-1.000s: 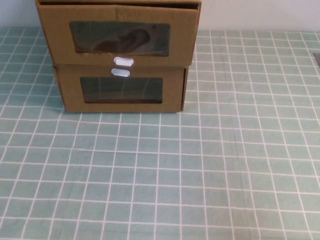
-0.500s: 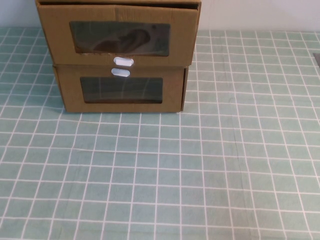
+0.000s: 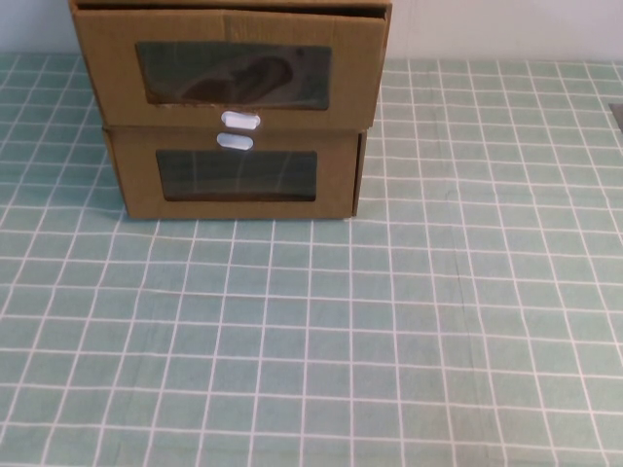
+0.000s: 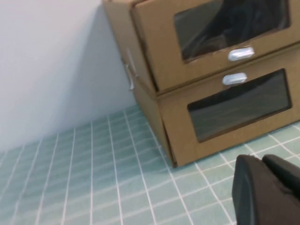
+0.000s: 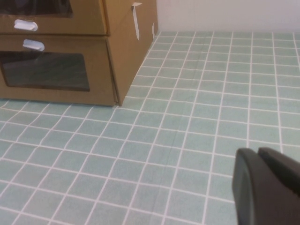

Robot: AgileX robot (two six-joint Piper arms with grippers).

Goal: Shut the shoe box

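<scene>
The shoe box (image 3: pixel 230 66) sits at about 11 o'clock on the tabletop (image 3: pixel 389 341), stacked on top of a slightly narrower lower box (image 3: pixel 237 175). Its long axis runs from 9 to 3 o'clock, and its windowed front faces 6 o'clock, toward the robot. The window (image 3: pixel 234 74) shows a dark shape inside, too dim to identify. A small white tab (image 3: pixel 240 120) lies just below the window, and the lower box's tab (image 3: pixel 235 141) sits just under it, above that box's own window. The shoe box's front overhangs the lower box's front a little toward 6 o'clock, and a dark gap shows along its top edge.

Neither arm appears in the high view. In the left wrist view, the left end effector (image 4: pixel 269 190) hangs low over the tabletop, well away from the lower box's front; its dark fingers lie close together with only a thin seam between them. In the right wrist view, the right end effector (image 5: pixel 267 187) hovers over bare tabletop, well away from the boxes, its fingers likewise pressed together.
</scene>
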